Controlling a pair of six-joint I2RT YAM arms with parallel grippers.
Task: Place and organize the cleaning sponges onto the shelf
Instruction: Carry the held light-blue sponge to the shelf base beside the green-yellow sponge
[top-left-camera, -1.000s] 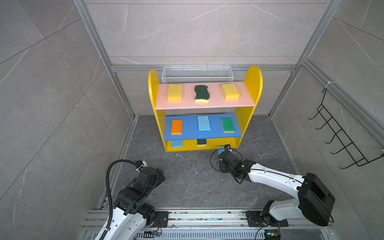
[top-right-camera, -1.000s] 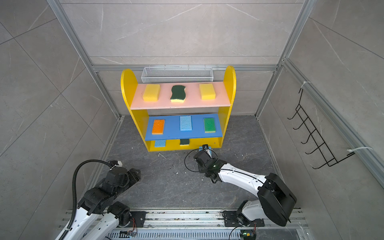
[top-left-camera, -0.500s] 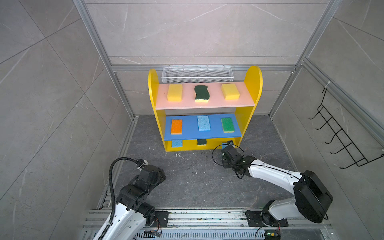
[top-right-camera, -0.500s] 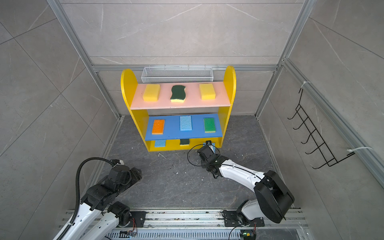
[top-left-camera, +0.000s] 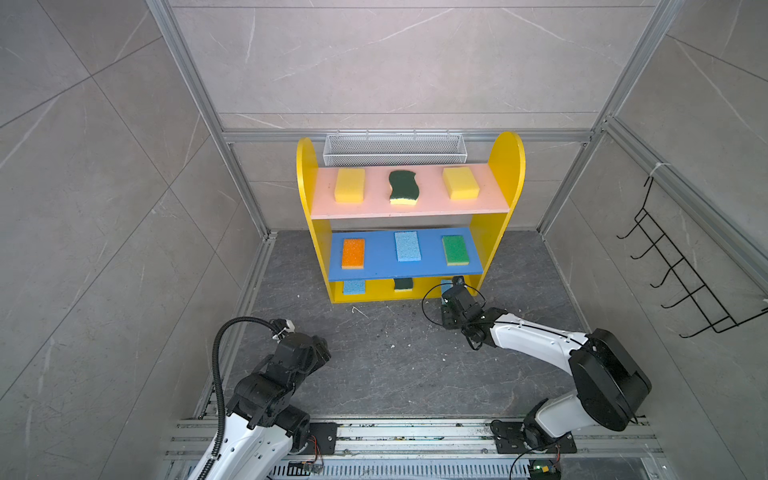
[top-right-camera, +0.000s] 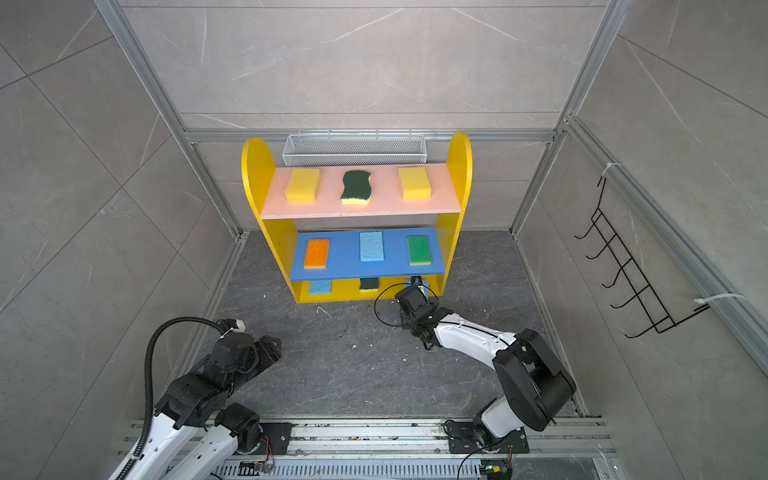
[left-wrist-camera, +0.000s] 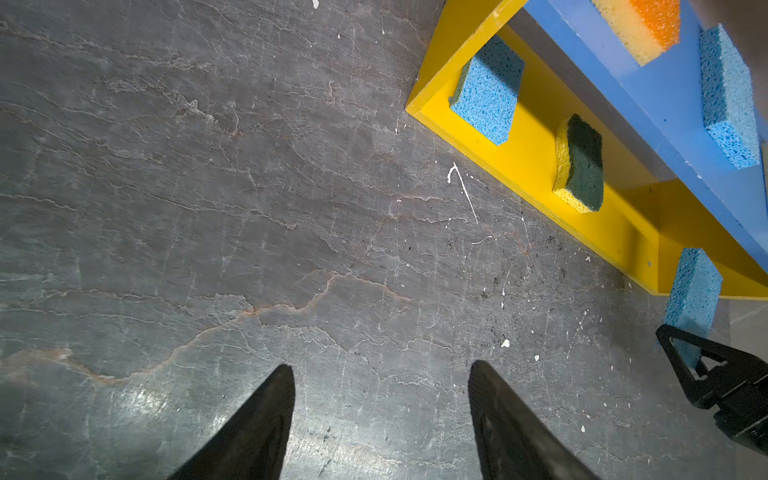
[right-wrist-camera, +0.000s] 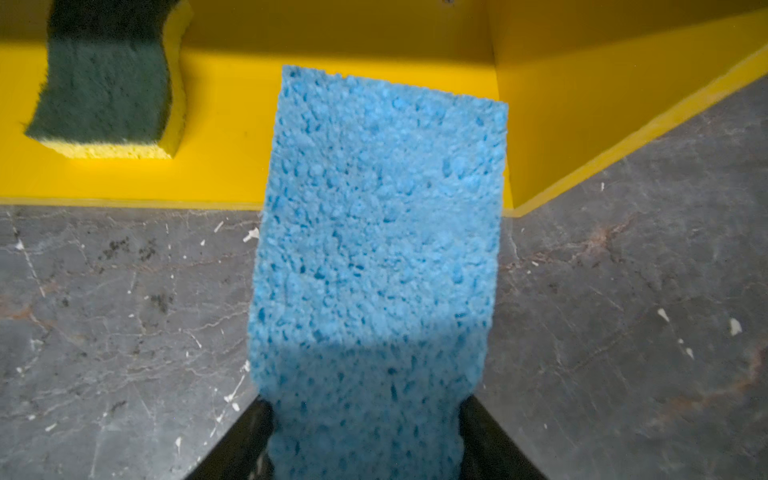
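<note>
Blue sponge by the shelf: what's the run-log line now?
right jaws: shut on light blue sponge | sponge: at shelf base, right end | left jaws: open, empty | shelved: eight sponges

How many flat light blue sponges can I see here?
3 light blue sponges: one centred on the blue middle board, one at the left of the yellow base, one held by the right gripper at the base's right end. None seems hidden.

Three blue sponges (top-left-camera: 407, 246), two yellow (top-left-camera: 349, 185), two scourers (top-left-camera: 402, 188), one orange (top-left-camera: 353, 253), one green (top-left-camera: 455, 249).
</note>
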